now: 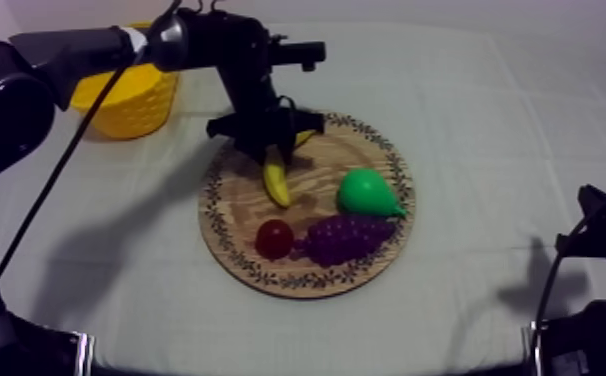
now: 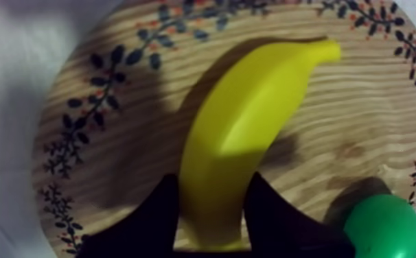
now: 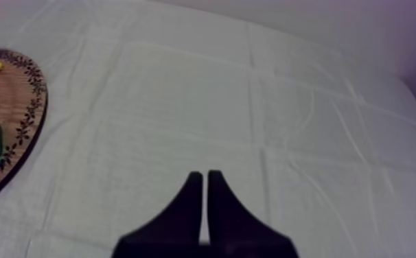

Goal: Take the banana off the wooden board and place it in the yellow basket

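**Banana being gripped crosswise around its middle, left side**

Left fingers (image 2: 157, 216): closing on the banana (image 2: 241, 130), one on each flank of its middle. The banana's long axis runs straight away from them across the wooden board (image 2: 362, 103).
Yellow basket (image 1: 127, 105): near the board, on the left arm's side.
Right fingers (image 3: 193, 206): pressed together, empty, over bare desk (image 3: 252, 103).

Curved yellow banana (image 1: 277, 182) lies on the patterned wooden board (image 1: 233, 226); yellow basket (image 1: 132, 106) stands upright nearby, apart.

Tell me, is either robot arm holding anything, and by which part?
The left gripper is still closing on the banana around its middle, a finger on each side, over the board. The right gripper holds nothing.
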You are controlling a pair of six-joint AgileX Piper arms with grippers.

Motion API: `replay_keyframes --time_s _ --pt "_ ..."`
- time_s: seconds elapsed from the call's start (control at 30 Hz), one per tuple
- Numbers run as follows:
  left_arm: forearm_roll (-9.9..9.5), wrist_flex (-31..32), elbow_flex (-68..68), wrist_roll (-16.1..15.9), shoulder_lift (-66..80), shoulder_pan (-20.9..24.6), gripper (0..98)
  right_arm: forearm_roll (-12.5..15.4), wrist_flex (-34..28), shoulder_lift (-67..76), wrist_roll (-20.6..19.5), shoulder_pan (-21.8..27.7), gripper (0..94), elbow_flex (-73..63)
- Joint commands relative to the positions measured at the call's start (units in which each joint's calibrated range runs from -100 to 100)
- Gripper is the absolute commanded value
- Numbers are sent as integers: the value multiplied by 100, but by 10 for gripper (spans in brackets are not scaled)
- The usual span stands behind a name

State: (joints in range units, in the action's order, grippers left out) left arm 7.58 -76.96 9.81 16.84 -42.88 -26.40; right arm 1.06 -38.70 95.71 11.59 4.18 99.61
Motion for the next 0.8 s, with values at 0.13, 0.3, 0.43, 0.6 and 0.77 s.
replay_keyframes --time_s 0.13,0.3,0.43,0.6,0.77 --pt "-25 22 86 -101 -1 -5 279 -1 -1 5 1 3 4 5" --pt "-100 -4 41 -142 176 34 255 -1 -1 5 1 3 4 5" --pt "-253 -198 199 -181 580 99 255 -1 -1 5 1 3 4 5" --pt "-531 -777 837 -210 1186 354 258 -1 -1 5 1 3 4 5" --pt "-788 -1373 1387 -272 1664 851 254 -1 -1 5 1 3 4 5"
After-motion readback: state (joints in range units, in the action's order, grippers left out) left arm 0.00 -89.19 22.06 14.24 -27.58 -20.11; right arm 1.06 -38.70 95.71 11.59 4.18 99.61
